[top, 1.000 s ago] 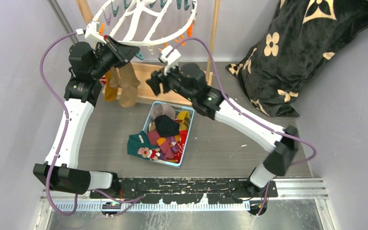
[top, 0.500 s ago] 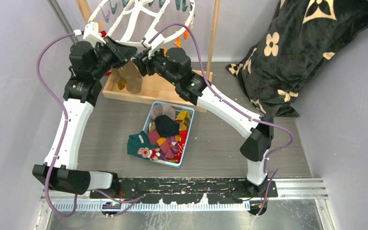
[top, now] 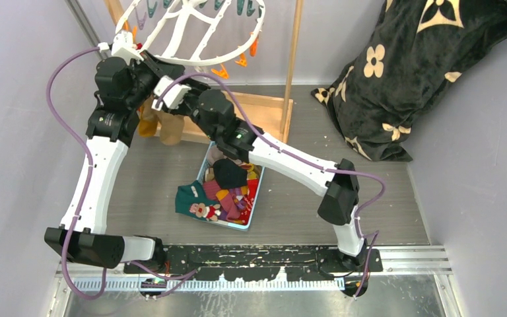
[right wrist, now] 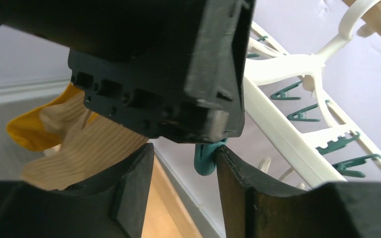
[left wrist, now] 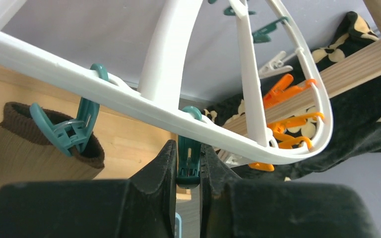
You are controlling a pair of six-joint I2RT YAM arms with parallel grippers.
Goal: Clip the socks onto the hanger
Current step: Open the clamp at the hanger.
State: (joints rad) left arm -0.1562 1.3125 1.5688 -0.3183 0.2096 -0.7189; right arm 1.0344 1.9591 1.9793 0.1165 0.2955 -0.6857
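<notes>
The white hanger (top: 191, 41) hangs at the back from the wooden stand. My left gripper (left wrist: 188, 166) is shut on a teal clip (left wrist: 189, 157) that dangles from the hanger rim (left wrist: 129, 96). Beside it another teal clip (left wrist: 69, 131) holds a tan-brown sock (left wrist: 34, 153). In the top view the tan sock (top: 170, 130) and a mustard sock (top: 146, 125) hang below the left gripper (top: 162, 69). My right gripper (right wrist: 184, 171) stands open just under the left gripper's black body (right wrist: 163, 64), its right finger touching the teal clip (right wrist: 206, 161). More socks (top: 228, 181) lie in the basket.
A light blue basket (top: 256, 198) sits mid-table. The wooden stand frame (top: 294, 59) rises behind it, its base board (top: 264, 109) on the table. A black flower-patterned blanket (top: 409, 72) is heaped at the back right. Orange clips (left wrist: 287, 89) hang on the hanger's right and near rim.
My right arm has swung left and up, from over the basket to right below the left gripper, and its jaws have narrowed a little. The left gripper has kept its hold on the clip.
</notes>
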